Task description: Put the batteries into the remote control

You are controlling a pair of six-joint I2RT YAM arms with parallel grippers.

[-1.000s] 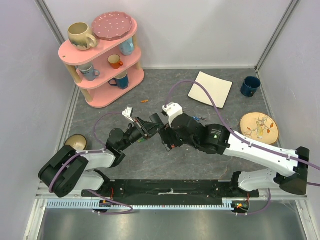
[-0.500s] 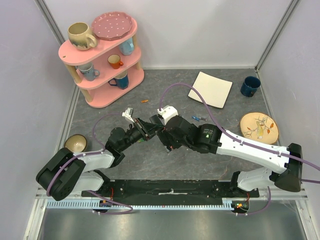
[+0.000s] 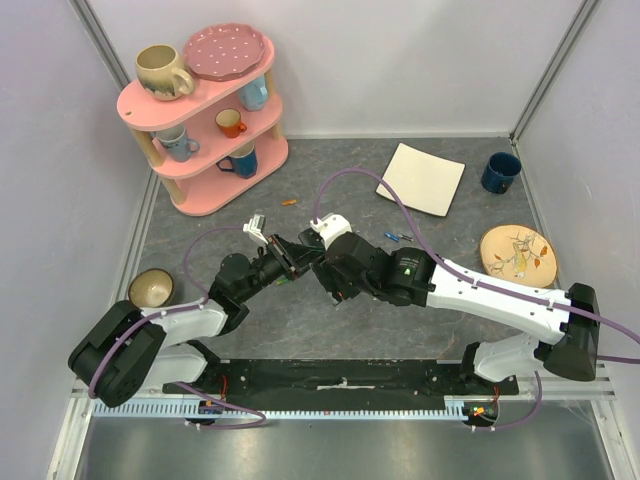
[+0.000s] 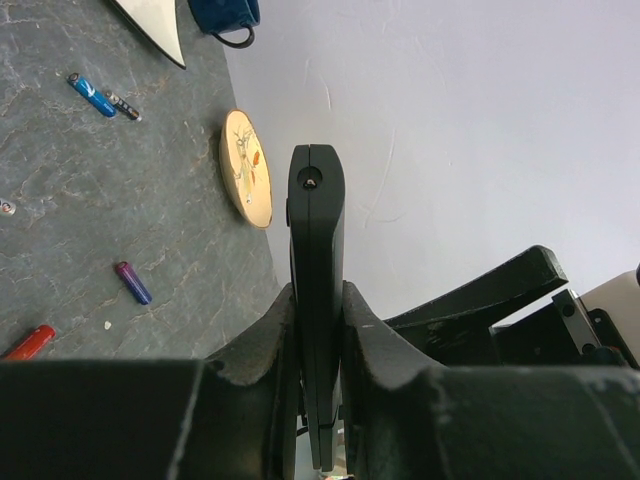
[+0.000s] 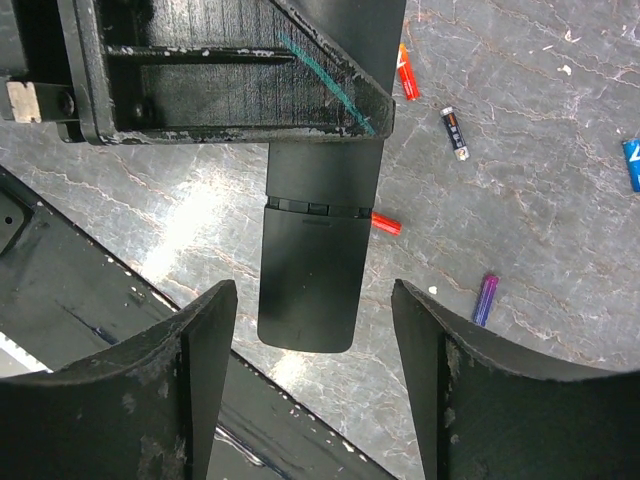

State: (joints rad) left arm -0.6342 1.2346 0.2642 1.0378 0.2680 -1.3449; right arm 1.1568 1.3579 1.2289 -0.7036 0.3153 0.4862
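noted left jaws clamped tight on remote control [image 4: 316,240], held edge-up off worktop [image 4: 90,200]. noted right jaws wide apart, empty, flanking remote's free end. logged loose batteries [image 5: 485,300] on worktop beneath.

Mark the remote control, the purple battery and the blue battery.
remote control [image 4: 317,240], left wrist view, middle of its narrow upturned edge.
purple battery [image 4: 133,283], left wrist view, middle of its wrapper.
blue battery [image 4: 92,95], left wrist view, middle of its wrapper.
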